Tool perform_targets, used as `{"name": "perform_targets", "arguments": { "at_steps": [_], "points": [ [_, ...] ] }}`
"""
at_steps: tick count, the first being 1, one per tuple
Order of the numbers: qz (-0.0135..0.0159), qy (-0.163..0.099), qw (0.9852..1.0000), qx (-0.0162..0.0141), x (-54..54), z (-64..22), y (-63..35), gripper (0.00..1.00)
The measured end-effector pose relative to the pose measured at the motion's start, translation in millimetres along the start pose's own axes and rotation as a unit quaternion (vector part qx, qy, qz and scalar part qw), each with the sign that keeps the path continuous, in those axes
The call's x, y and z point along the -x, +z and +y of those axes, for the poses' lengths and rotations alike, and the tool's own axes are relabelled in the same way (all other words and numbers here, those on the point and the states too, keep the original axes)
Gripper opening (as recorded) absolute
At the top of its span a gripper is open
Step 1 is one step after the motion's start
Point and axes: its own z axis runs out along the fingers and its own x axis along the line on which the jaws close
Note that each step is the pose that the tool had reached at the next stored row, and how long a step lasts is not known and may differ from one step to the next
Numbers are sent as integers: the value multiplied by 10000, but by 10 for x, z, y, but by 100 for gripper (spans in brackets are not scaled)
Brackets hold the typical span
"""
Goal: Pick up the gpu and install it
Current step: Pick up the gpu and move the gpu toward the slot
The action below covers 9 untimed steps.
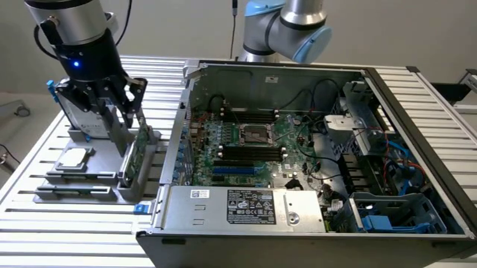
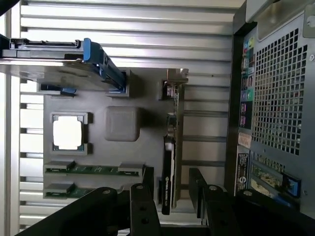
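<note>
fingers (image 2: 143, 201) spread apart, one on each side of the gpu (image 2: 167, 167), with a gap showing on both sides. released, nothing grasped. in the wrist view the card is seen edge-on between the two fingers, with its black cover edge and its silver bracket at the far end.

in the exterior view the gripper (image 1: 128, 139) is low over the gpu (image 1: 133, 162), fingertips down around the card's upper edge. the gpu stands on edge in a slot of the grey holder tray (image 1: 44, 196), green board face visible. its slot is on the side of the tray nearest the computer case (image 1: 417, 106). the card is not in the case.

other things on the tray (image 2: 152, 93):
- hard drive with blue frame (image 1: 53, 92) (image 2: 49, 73), standing upright at the far end
- square silver chip (image 1: 75, 158) (image 2: 69, 132), lying flat in its pocket
- two ram sticks (image 1: 75, 190) (image 2: 93, 169), lying in slots near the chip, at the near end in the exterior view

the tray sits on a slatted metal table (image 1: 44, 229), just beside the case on the exterior view's left. the case lies open with its motherboard (image 1: 253, 145) facing up. a power supply (image 1: 246, 206) is along the near edge, and blue drive bays (image 1: 380, 220) sit at the exterior view's lower right. the wrist view catches the case's rear grille (image 2: 275, 98) next to the tray.
</note>
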Motion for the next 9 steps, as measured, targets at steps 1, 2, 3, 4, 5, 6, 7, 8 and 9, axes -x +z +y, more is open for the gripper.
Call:
{"name": "perform_targets", "arguments": {
  "at_steps": [1, 2, 3, 4, 5, 6, 7, 8, 9],
  "points": [
    [2, -36, 10000, 0, 0, -1, 18, 42],
    [2, -59, 10000, 0, 0, -1, 37, 42],
    [3, -73, 10000, 0, 0, -2, 55, 42],
    [3, -80, 10000, 0, 0, -3, 73, 42],
    [3, -82, 10000, 0, 0, -4, 91, 42],
    [4, -82, 10000, 0, 0, -4, 109, 42],
    [4, -83, 10000, 0, 0, -5, 127, 42],
    [4, -83, 10000, 0, 0, -6, 146, 42],
    [3, -83, 10000, 0, 0, -7, 164, 42]
  ]
}}
